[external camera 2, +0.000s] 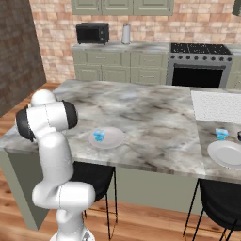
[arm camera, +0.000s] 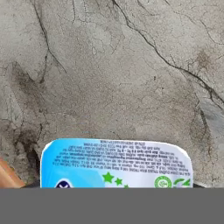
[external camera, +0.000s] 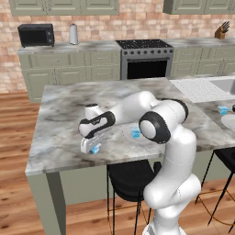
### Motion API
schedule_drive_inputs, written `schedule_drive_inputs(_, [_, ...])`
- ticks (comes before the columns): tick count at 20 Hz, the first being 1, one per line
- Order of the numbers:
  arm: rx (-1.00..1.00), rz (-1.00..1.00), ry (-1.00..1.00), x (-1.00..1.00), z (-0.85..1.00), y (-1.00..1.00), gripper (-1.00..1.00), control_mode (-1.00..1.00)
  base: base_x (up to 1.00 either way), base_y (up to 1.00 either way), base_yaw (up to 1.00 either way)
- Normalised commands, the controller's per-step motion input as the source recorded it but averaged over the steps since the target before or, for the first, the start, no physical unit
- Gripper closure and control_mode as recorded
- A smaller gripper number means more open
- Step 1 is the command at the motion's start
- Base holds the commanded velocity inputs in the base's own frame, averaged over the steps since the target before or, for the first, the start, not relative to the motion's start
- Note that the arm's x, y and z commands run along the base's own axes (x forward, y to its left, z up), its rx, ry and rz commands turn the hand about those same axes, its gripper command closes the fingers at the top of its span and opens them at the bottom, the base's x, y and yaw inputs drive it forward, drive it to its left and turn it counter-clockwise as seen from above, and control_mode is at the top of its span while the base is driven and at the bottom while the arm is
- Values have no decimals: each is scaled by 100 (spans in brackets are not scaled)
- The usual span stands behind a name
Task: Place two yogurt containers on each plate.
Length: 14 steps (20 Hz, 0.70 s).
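My gripper (external camera: 93, 148) is low over the marble island near its front left edge, shut on a light-blue yogurt container (external camera: 96, 148). In the hand view that tub's printed lid (arm camera: 116, 164) sits tight between the fingertips, with bare marble beyond it. To the right, a pale plate (external camera: 127, 133) (external camera 2: 107, 138) carries one yogurt container (external camera: 135, 133) (external camera 2: 99, 135). A second plate (external camera 2: 226, 154) (external camera: 229, 121) lies at the far right, and another yogurt container (external camera 2: 221, 134) (external camera: 223, 110) stands on the counter just behind it.
The island's front edge (external camera: 69, 166) runs close under the gripper. Black stools (external camera: 131, 179) stand below the counter. A white ribbed mat (external camera: 197, 89) lies at the right by the sink. Stove, microwave and cabinets line the back wall.
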Motion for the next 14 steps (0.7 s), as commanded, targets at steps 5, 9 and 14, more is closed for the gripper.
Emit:
schedule_drive_inputs(5, [2,-17,-3,-57,36,-86,100,-100,0,0,0])
schedule_drive_inputs(9, [0,-26,-3,-48,85,-69,100,-100,0,0,0])
schedule_drive_inputs(14, [0,-28,-3,-37,47,-99,100,-100,0,0,0])
